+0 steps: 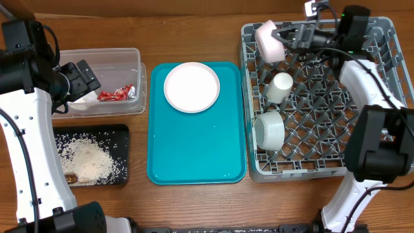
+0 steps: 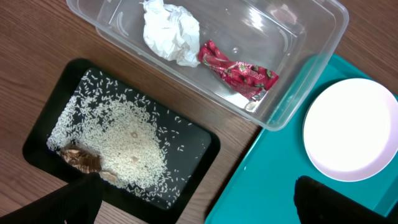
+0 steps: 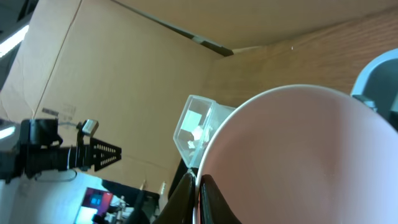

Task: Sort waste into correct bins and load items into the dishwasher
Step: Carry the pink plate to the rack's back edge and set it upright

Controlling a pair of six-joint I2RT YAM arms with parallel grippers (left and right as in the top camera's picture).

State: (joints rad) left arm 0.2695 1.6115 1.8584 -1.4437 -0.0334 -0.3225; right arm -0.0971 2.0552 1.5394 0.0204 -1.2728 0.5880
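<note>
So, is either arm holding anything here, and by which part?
The right gripper is shut on the pale pink bowl, pinching it at the rim. The left gripper is open and holds nothing.

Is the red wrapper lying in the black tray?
No, the red wrapper lies in the clear tub, next to the white napkin.
</note>
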